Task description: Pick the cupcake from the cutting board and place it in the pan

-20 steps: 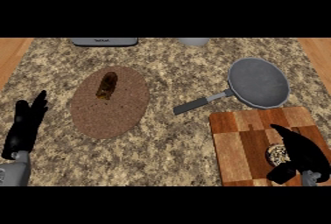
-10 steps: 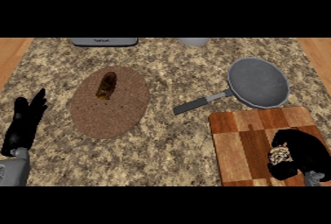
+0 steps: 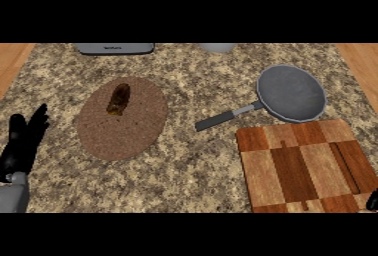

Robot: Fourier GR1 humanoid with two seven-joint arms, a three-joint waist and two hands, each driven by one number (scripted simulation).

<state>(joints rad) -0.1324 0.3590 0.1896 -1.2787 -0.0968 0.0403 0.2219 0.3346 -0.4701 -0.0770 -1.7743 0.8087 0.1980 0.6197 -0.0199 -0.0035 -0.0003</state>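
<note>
The wooden cutting board [image 3: 303,170] lies at the lower right with nothing showing on it; no cupcake is visible anywhere. Just beyond the board's far edge sits the grey pan [image 3: 291,92], nothing inside it, its dark handle [image 3: 225,118] pointing toward the lower left. Only a black sliver of my right hand [image 3: 373,200] shows at the lower right edge, beside the board's near corner. Whatever it may hold is hidden. My left hand [image 3: 22,145] rests open at the left edge, fingers up.
A round brown plate [image 3: 122,130] lies left of centre with a dark brown piece of food [image 3: 118,99] on its far part. A grey appliance [image 3: 114,48] and a white vessel [image 3: 218,47] stand at the counter's back edge.
My right hand, which lay over the cupcake on the board's near right corner, has pulled back almost out of view. The cupcake no longer shows on the board.
</note>
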